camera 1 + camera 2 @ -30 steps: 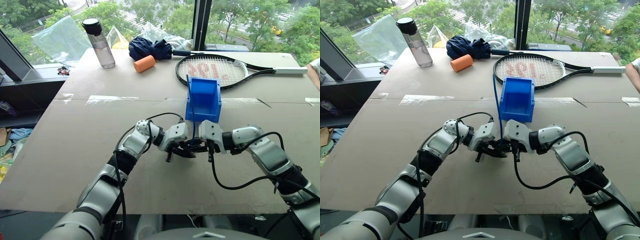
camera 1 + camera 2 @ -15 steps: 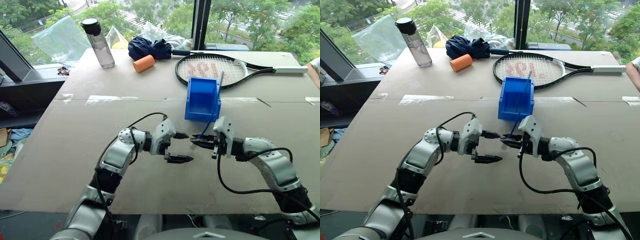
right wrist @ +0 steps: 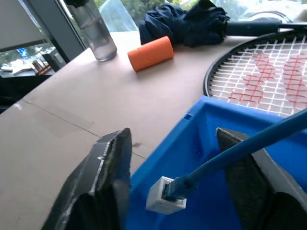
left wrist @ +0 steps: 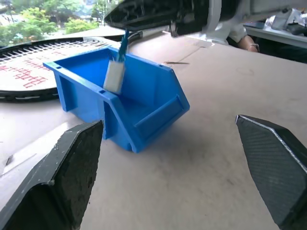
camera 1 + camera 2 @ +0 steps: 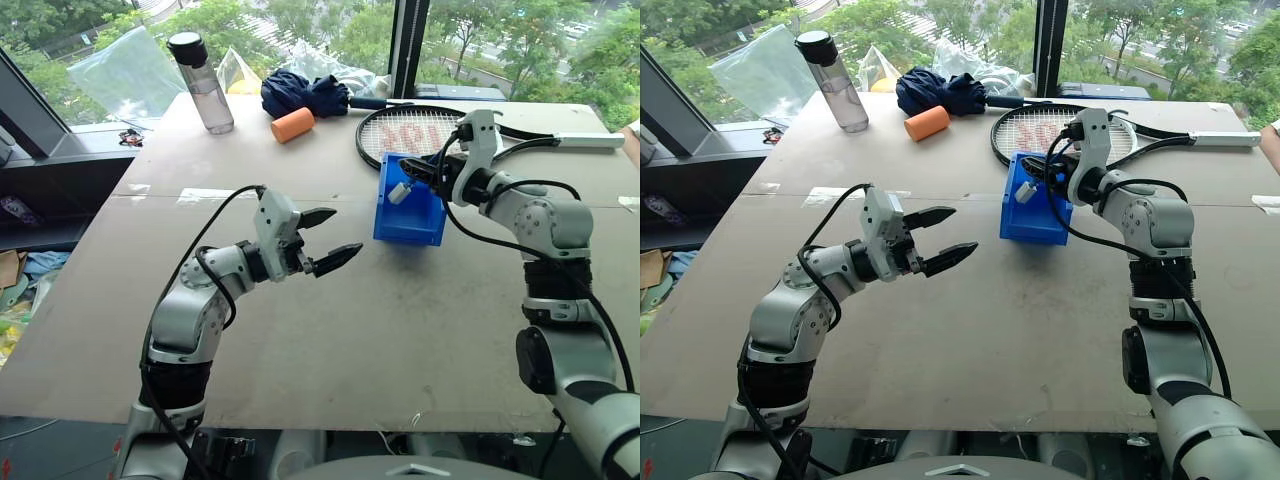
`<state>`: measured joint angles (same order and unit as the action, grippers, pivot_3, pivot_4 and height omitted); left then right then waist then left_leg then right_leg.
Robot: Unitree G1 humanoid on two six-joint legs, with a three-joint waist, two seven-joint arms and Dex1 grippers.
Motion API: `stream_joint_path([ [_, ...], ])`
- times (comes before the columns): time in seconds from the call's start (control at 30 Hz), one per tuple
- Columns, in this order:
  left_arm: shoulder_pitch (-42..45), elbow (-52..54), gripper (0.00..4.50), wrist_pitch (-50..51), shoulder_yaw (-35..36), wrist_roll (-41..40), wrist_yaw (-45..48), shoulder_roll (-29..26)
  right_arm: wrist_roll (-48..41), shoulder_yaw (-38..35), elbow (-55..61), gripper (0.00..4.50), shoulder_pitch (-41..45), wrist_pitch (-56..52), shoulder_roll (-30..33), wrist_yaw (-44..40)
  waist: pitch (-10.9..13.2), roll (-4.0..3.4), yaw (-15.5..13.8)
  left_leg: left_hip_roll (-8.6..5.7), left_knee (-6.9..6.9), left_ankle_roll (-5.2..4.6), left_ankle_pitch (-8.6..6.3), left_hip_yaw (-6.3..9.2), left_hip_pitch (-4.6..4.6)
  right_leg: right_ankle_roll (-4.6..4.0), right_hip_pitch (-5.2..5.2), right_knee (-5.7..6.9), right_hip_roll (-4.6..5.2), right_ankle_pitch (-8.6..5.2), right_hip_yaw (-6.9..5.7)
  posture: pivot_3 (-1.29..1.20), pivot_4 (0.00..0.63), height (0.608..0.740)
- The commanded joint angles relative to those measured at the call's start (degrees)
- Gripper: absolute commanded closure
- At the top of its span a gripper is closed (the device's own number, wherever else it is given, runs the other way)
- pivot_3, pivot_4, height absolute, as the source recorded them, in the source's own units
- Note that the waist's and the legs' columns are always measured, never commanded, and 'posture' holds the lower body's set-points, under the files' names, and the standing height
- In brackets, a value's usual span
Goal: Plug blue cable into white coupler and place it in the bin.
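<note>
The white coupler (image 3: 165,195), plugged onto the blue cable (image 3: 240,148), dangles over the bin (image 4: 144,108) between the right gripper's (image 5: 420,175) parted fingers; it could snag the rim and spill out; the left gripper (image 5: 325,238) gapes empty.

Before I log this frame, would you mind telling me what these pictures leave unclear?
- Blue cable: its far end is cut off by the right wrist view's edge.
- Whether the right tool still pinches the cable: in the left wrist view the cable's top is hidden behind the dark fingers.
- White coupler: whether it touches the bin; it hangs inside the rim, contact unclear.
- Racket: partly hidden behind the bin and right arm.
</note>
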<state>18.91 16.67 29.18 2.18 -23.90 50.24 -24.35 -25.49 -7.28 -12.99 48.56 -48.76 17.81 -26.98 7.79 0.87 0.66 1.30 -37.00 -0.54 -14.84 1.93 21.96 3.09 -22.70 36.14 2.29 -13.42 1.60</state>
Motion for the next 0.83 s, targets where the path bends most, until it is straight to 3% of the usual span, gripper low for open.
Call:
stream_joint_path([
  [0.03,-0.3,3.7,0.0,0.5,2.0,-3.2,-2.0,0.0,-1.7,-2.1,5.3,0.08,-0.9,0.6,2.1,-1.4,0.0,-0.01,0.1,0.0,0.04,0.0,0.0,-0.02,-0.01,0.0,0.0,-0.04,0.02,0.0,0.01,0.0,0.15,0.74],
  [0.1,-1.1,3.6,0.0,0.1,1.8,-3.5,-2.2,-0.6,-2.0,-2.8,10.5,0.08,-4.8,2.0,3.8,-2.0,0.0,-0.01,0.1,0.0,0.09,0.0,0.0,-0.02,-0.03,0.01,0.01,-0.08,0.02,0.0,0.01,0.0,0.15,0.74],
  [0.3,-4.8,6.9,0.0,2.6,1.8,-7.1,-1.6,-3.2,-5.1,-8.0,34.0,0.08,-28.1,5.3,14.9,-9.7,0.0,-0.03,-0.6,-0.05,0.17,-0.01,0.0,0.0,-0.01,0.01,0.09,-0.27,0.1,0.0,-0.06,0.0,0.15,0.74],
  [0.47,-11.7,10.4,0.0,5.5,5.6,-11.4,0.1,-8.4,-5.2,-20.0,45.0,0.08,-49.4,11.9,19.5,-14.9,0.0,-0.05,0.2,-0.02,0.19,-0.01,-0.01,-0.08,-0.18,0.0,0.17,-0.26,0.06,-0.04,0.05,0.0,0.15,0.74],
  [0.63,-24.8,14.7,0.0,8.2,12.7,-14.7,4.4,-16.9,-3.1,-33.0,47.9,0.08,-70.8,23.4,20.2,-24.9,0.0,-0.04,0.2,0.05,0.28,0.0,-0.01,-0.11,-0.21,-0.11,0.12,-0.26,-0.02,-0.14,0.1,0.0,0.15,0.74],
  [0.83,-31.8,14.3,0.0,7.4,18.0,-16.3,6.4,-20.8,-0.8,-38.5,45.2,0.08,-84.1,35.9,17.5,-31.0,0.0,0.0,-0.1,0.18,0.23,0.02,-0.02,-0.2,-0.27,0.01,0.13,-0.3,0.07,-0.36,0.15,0.0,0.15,0.74],
])
